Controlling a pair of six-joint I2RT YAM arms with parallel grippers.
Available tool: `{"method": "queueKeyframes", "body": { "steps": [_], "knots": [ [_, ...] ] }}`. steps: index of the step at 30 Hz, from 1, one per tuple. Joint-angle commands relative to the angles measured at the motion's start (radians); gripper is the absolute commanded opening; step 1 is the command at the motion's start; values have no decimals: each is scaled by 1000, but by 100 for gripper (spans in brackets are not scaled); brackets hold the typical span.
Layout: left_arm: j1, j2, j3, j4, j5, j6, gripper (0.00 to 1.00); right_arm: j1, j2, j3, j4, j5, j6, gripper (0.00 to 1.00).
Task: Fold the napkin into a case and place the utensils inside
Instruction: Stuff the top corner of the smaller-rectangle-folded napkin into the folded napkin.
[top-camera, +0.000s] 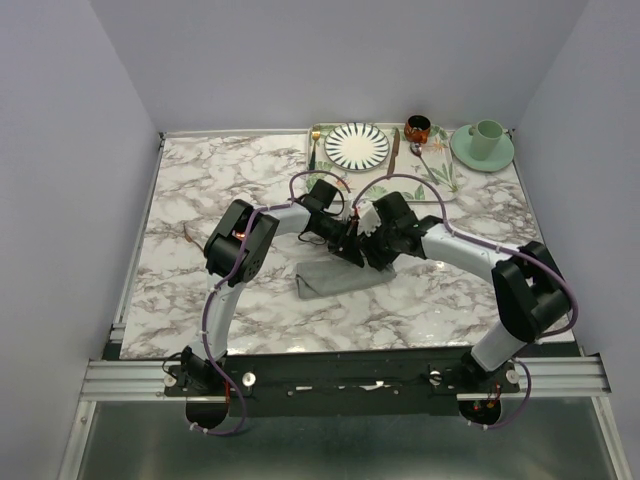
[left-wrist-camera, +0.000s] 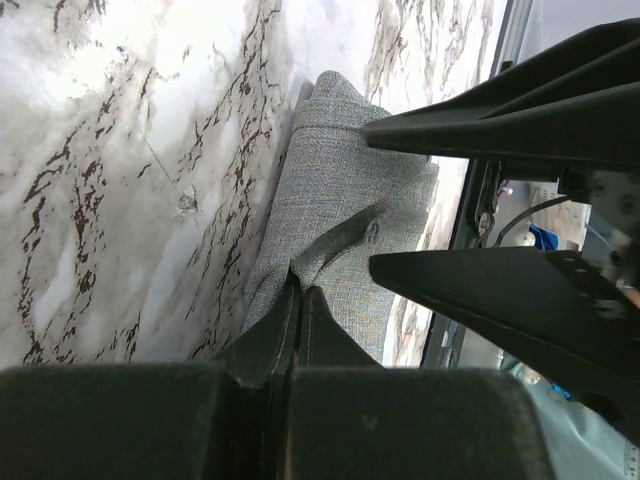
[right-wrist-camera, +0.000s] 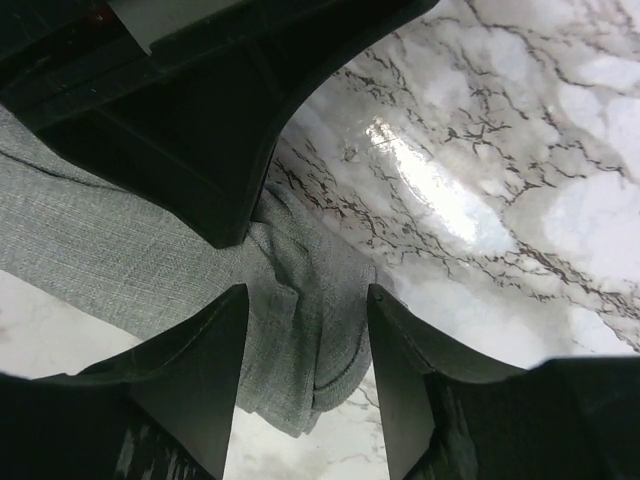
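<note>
Folded napkin (top-camera: 335, 278) on the marble table (top-camera: 200, 200), overhead view. The grey cloth lies as a narrow strip near the middle of the table, directly below both grippers. Its long axis runs roughly left to right across the table, with the left end slightly nearer the arm bases. In the left wrist view the napkin (left-wrist-camera: 340, 200) shows a short raised crease slanting across its width and one end towards the table's edge.

The surface is white marble with dark veins, glossy enough to reflect a light. Plain pale walls enclose it on three sides, and a metal rail (top-camera: 340, 375) carries the arm bases at the near edge. At the far right sit a leaf-patterned tray (top-camera: 440, 190), a striped plate (top-camera: 357, 145) and a green cup (top-camera: 487, 135) on its saucer, all well apart from the cloth.

The left gripper (left-wrist-camera: 298, 292) has its jaws pressed together, pinching a raised fold of the napkin between the fingertips. The right gripper (right-wrist-camera: 305, 292) has its jaws moderately parted and holds nothing. Its two fingers (right-wrist-camera: 200, 380) stand on either side of one bunched end of the napkin (right-wrist-camera: 100, 260), close above it. Whether they touch the cloth cannot be told. In the overhead view the left gripper (top-camera: 350, 248) and right gripper (top-camera: 376, 252) stand just beside each other over the strip.
</note>
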Motion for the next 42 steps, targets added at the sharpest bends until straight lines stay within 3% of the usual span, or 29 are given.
{"method": "queueKeyframes", "body": {
  "steps": [1, 4, 11, 14, 19, 24, 39, 41, 42],
  "knots": [
    [5, 68, -20, -53, -106, 37, 0, -3, 66, 14, -32, -13, -25, 57],
    [5, 64, -22, -53, -101, 35, 0, -3, 80, 8, -16, 8, -29, 53],
    [13, 38, -29, -46, -88, 23, 0, -6, 115, 8, -9, 65, -34, 30],
    [25, -2, -51, -40, -78, 15, 13, -9, 120, -3, -6, 78, -39, 23],
    [44, -72, -86, -91, -66, 44, 27, -10, 118, -12, 3, 75, -43, 22],
    [44, -103, -126, -125, -58, 75, 35, -10, 109, -17, 12, 64, -39, 22],
    [22, -131, -120, -149, -34, 95, 41, -9, 92, -6, 15, 47, -19, 22],
    [21, -129, -120, -155, -35, 97, 38, -10, 89, -8, 17, 47, -19, 22],
    [21, -126, -118, -157, -34, 94, 32, -10, 86, -9, 17, 47, -17, 22]
  ]
}}
